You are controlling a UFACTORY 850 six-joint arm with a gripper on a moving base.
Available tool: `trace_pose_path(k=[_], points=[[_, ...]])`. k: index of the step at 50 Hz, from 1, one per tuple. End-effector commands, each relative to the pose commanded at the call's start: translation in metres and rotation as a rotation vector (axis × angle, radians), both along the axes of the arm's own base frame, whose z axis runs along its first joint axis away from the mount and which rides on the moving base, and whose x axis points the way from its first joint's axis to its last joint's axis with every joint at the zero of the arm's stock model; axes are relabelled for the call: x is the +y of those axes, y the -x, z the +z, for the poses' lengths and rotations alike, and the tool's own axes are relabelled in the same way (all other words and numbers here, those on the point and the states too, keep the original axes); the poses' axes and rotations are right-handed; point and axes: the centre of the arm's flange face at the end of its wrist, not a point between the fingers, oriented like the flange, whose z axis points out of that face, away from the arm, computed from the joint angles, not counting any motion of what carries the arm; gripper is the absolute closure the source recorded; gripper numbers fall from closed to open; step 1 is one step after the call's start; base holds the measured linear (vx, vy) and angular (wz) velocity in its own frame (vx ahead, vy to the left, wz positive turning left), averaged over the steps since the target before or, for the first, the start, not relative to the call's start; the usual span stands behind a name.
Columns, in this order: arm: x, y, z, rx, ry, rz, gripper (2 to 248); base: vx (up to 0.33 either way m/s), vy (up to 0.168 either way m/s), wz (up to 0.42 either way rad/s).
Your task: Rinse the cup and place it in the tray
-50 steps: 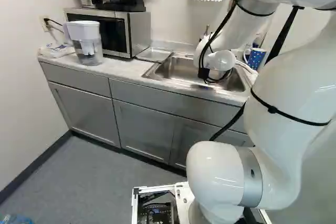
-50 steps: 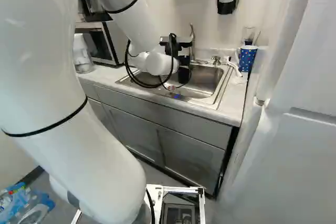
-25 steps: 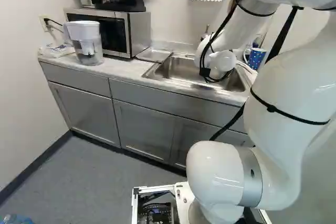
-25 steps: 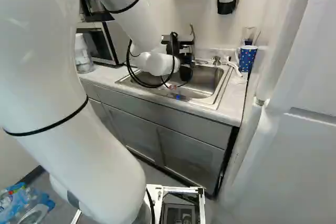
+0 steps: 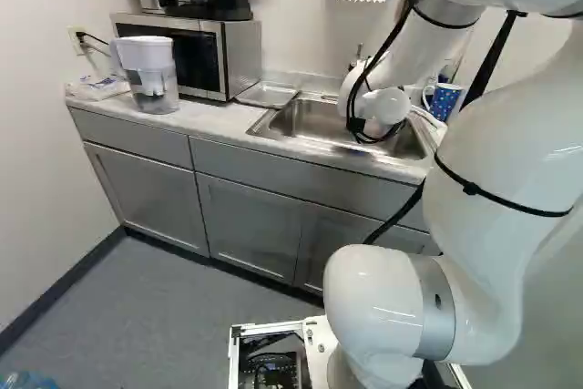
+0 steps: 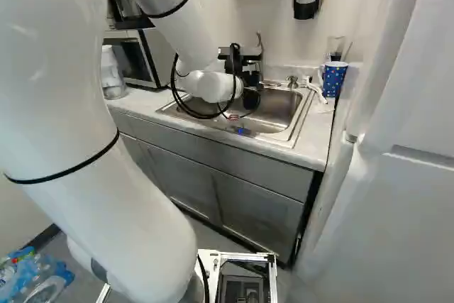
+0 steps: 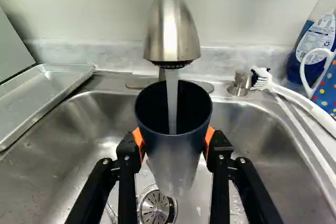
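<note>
My gripper (image 6: 251, 81) is over the sink (image 6: 289, 131) in the right base view, its fingertips hidden there. In the wrist view the gripper (image 7: 175, 141) is shut on a dark cup (image 7: 173, 153), an orange pad pressed to either side. The cup's open mouth faces up beneath the faucet (image 7: 172, 30), and a stream of water (image 7: 172, 98) falls into it. Beside the sink, on the counter, lies the shallow metal tray (image 7: 39, 95), also visible in the left base view as a tray (image 5: 268, 95) near the microwave.
A white brush (image 7: 294, 95), a blue soap bottle (image 7: 317, 40) and a dotted mug (image 6: 333, 79) stand or lie on the sink's other side. The microwave (image 5: 196, 54) and a water pitcher (image 5: 151, 77) occupy the counter beyond the tray. The drain (image 7: 156, 207) lies below the cup.
My wrist has tilted and shifted very slightly over the sink between a second and half a second ago, and has barely moved since. The base has stayed in place.
</note>
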Motion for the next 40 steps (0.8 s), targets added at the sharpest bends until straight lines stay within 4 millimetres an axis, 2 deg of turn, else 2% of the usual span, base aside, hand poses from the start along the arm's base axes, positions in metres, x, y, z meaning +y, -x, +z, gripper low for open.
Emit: trace_pose_path(k=[40], points=[[0.0000, 0.0000, 0.0000, 0.000, 0.000, 0.000, 125, 0.000, 0.000, 0.000]])
